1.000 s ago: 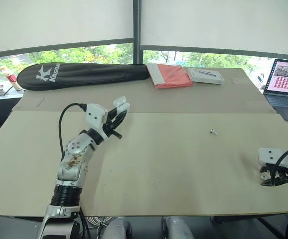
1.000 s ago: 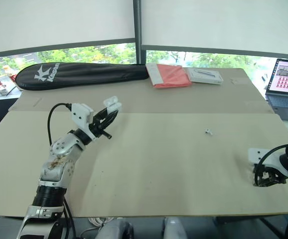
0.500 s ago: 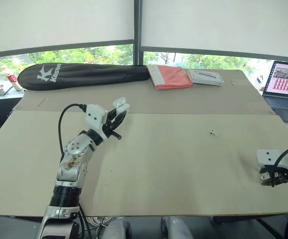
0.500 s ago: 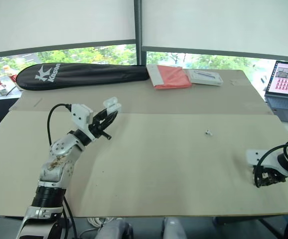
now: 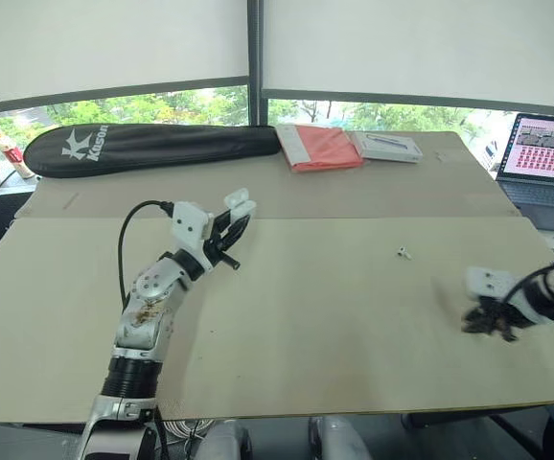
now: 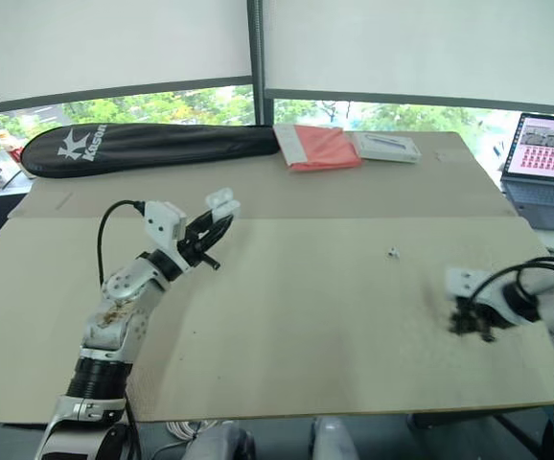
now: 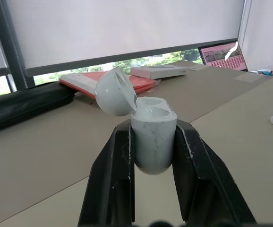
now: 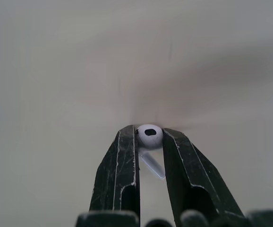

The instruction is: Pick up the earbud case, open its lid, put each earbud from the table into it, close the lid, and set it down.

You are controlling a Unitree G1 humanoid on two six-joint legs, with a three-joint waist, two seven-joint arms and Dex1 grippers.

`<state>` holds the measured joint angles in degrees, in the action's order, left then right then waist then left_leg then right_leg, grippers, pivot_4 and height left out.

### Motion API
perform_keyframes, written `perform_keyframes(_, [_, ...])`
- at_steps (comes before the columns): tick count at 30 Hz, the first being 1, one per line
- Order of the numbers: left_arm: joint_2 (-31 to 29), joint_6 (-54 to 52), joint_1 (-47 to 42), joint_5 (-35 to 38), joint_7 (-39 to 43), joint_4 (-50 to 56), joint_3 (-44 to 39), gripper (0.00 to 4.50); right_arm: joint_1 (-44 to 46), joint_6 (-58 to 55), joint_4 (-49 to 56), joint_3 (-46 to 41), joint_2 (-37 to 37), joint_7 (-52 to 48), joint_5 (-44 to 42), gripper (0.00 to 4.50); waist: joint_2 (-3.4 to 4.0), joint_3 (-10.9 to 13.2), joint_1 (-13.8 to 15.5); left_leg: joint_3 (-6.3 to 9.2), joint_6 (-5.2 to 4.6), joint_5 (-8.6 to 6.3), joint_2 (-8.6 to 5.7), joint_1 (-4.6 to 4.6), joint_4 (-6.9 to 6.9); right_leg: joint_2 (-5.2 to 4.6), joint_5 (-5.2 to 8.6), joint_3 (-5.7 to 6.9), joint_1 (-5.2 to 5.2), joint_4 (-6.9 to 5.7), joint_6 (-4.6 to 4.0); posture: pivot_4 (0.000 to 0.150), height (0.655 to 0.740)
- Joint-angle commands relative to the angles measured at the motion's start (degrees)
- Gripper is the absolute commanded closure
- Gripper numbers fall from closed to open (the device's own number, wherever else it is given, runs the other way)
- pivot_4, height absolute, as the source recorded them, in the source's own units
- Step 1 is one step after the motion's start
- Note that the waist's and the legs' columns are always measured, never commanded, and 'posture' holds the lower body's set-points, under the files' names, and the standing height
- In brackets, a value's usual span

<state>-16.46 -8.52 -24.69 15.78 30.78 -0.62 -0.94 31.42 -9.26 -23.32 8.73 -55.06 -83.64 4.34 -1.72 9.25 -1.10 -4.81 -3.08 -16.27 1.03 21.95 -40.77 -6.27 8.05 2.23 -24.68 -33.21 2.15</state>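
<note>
Two grips holding: clamping the earbud case [image 7: 153, 142], lid tipped open, between the left gripper [image 5: 231, 222] fingers above the table [image 5: 334, 326]; pinching one earbud [image 8: 149, 135] in the right gripper [image 5: 485, 322] near the right edge. Leaving another earbud [image 5: 404, 253] lying between them.

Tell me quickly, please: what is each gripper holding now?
Left gripper: closed on the case, lid open.
Right gripper: closed on an earbud.
</note>
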Motion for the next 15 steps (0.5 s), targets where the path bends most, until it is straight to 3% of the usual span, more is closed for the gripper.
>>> perform_keyframes(1, [1.17,2.05,-1.63,-0.43,0.17,0.2,0.73,3.93,6.32,-22.42,16.46,-6.31,6.86,6.43,-10.51,4.12,0.2,0.01,0.33,0.01,0.05,0.03,-0.01,0.16,0.0,-0.01,-0.02,-0.01,-0.22,-0.08,-0.03,0.15,0.74])
perform_keyframes(7, [3.93,2.52,-3.81,-0.07,0.39,-2.37,1.7,3.93,17.83,-51.43,31.88,-22.73,33.17,33.86,-26.05,4.12,0.3,0.02,2.14,0.11,0.25,0.19,-0.12,1.06,-0.19,-0.13,-0.08,0.09,-1.37,-0.86,-0.16,0.15,0.74])
perform_keyframes(11, [5.34,3.0,-5.65,0.16,0.79,-3.66,2.11,3.93,20.09,-53.44,35.89,-28.87,46.88,48.71,-29.92,4.12,0.32,0.01,2.71,0.17,0.22,0.28,-0.18,1.37,-0.22,-0.14,-0.13,0.25,-1.47,-0.9,-0.21,0.15,0.74])
perform_keyframes(15, [7.27,4.1,-7.45,-0.04,0.62,-4.46,2.59,3.93,19.46,-49.87,35.83,-28.64,54.14,57.29,-30.89,4.12,0.33,0.01,2.19,0.05,0.1,0.29,-0.36,1.49,-0.27,-0.14,-0.23,0.2,-1.46,-0.82,-0.13,0.15,0.74])
